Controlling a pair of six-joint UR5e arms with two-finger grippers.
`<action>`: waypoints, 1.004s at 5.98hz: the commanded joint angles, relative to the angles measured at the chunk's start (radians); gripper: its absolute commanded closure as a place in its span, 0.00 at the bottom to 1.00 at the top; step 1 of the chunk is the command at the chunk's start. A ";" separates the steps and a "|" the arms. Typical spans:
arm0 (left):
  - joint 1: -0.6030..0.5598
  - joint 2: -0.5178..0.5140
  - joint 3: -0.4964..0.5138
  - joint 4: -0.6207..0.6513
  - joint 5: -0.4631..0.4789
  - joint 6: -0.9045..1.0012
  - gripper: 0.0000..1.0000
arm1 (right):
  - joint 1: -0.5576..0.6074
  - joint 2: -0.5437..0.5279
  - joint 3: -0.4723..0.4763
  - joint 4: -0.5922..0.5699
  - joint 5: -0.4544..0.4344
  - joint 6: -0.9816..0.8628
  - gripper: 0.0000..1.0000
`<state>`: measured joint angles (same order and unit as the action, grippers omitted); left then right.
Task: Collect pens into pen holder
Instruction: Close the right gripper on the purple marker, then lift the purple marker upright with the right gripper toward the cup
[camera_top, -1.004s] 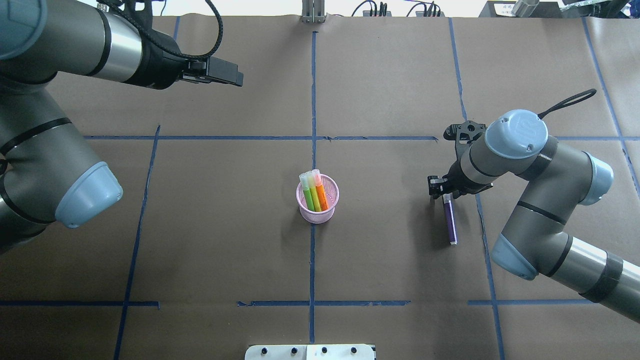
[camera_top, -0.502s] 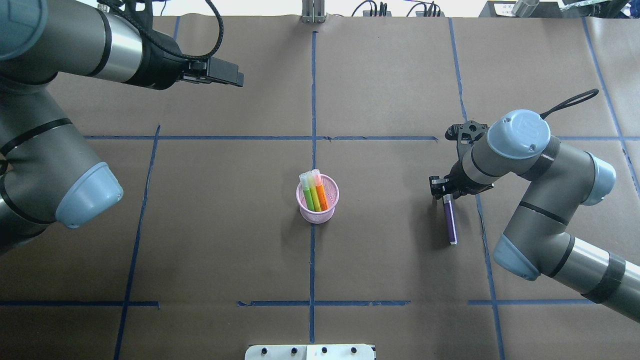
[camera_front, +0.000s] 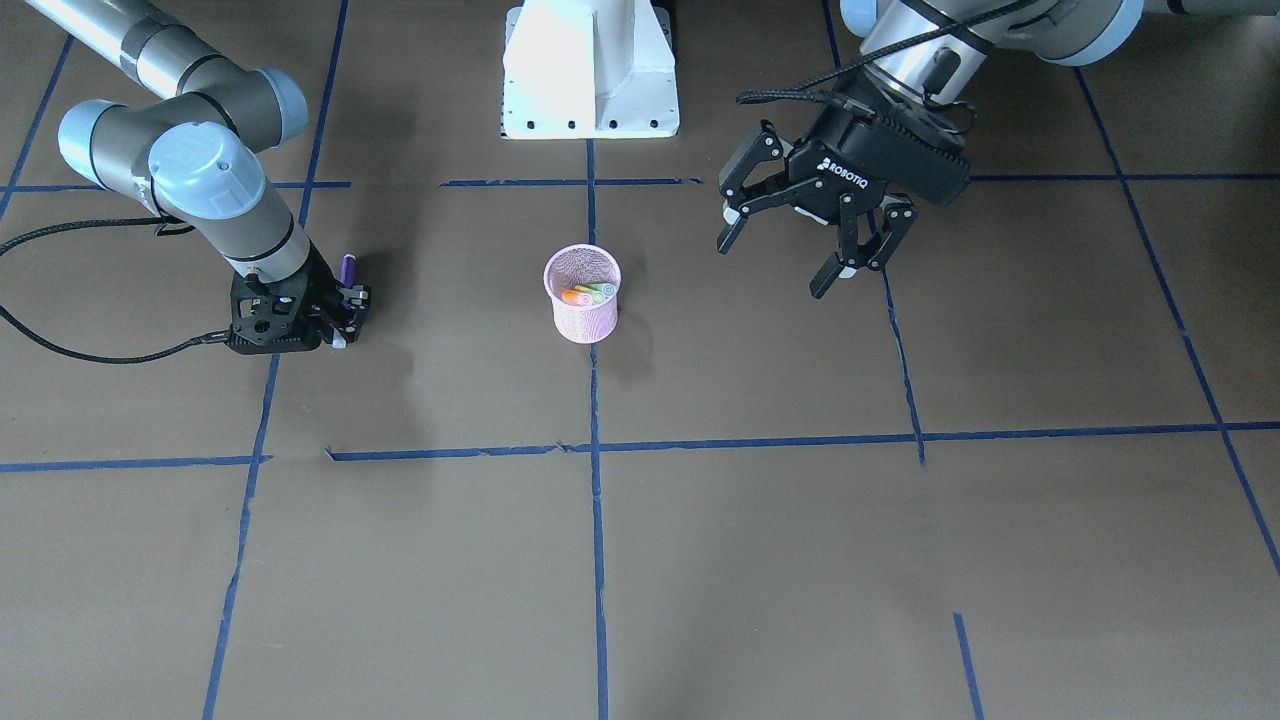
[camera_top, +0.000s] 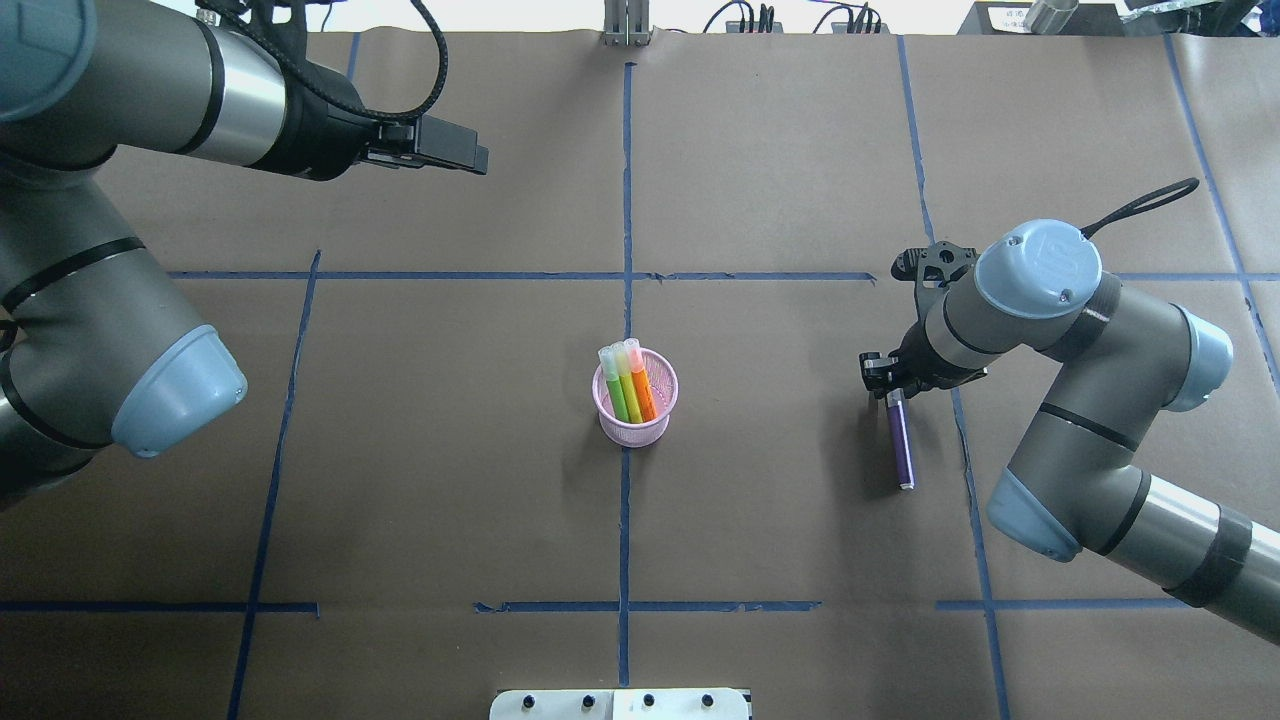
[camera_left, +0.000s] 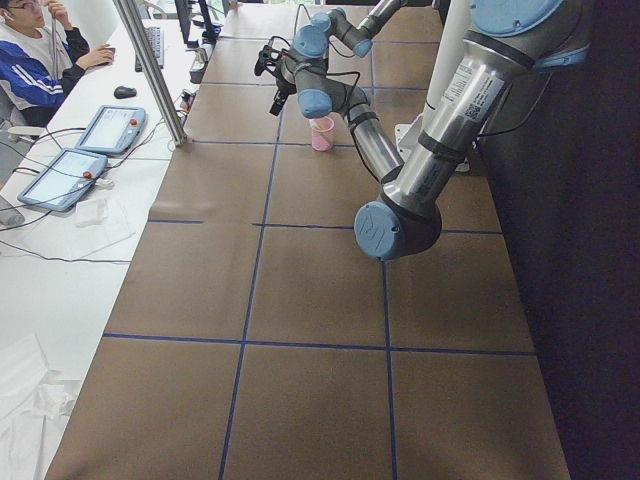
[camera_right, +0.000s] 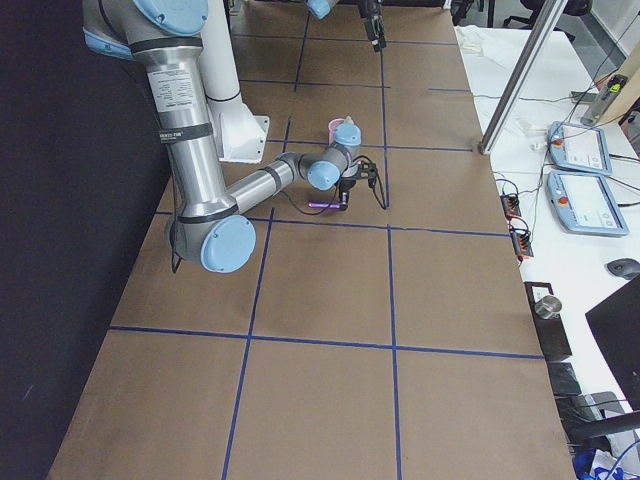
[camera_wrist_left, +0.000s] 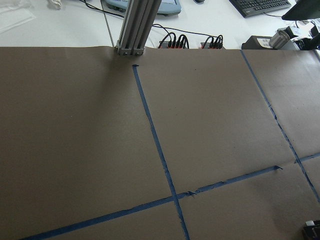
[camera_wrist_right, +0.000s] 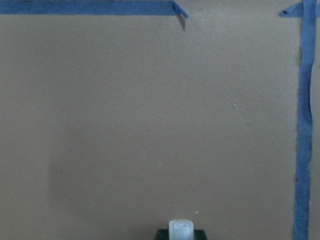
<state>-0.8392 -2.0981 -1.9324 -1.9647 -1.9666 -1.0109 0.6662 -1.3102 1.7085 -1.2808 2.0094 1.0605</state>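
The purple pen (camera_top: 902, 440) lies flat on the table (camera_top: 780, 540), on the robot's right side and well apart from the pen holder (camera_top: 636, 430). Your right tool (camera_top: 885, 378) is low at the capped end of this pen. The wrist points down to the table and the elbow is folded low behind it. In the right wrist view you see the pale cap (camera_wrist_right: 181, 229) between dark pads, so the fingers stand narrow around it; whether they press on it, I cannot tell.

The pen holder stands upright in the middle of the table, on a blue tape line (camera_top: 626, 200). The green pen (camera_top: 617, 395) and the orange pen (camera_top: 644, 395) lean inside it with the caps up.

Your left tool (camera_front: 772, 265) hangs above the table, tilted downward, with its fingers wide apart and nothing between them. The forearm behind it runs almost level.
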 joint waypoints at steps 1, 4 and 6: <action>0.000 0.001 0.001 0.000 0.000 0.001 0.00 | 0.001 0.005 0.017 -0.006 0.005 -0.001 1.00; -0.005 0.003 0.004 0.027 -0.006 0.003 0.00 | 0.051 0.009 0.145 0.003 -0.017 -0.001 1.00; -0.021 0.013 -0.011 0.267 -0.008 0.172 0.00 | 0.122 0.060 0.277 0.003 -0.072 0.002 1.00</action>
<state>-0.8496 -2.0872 -1.9341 -1.8185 -1.9736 -0.9299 0.7598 -1.2669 1.9236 -1.2785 1.9683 1.0617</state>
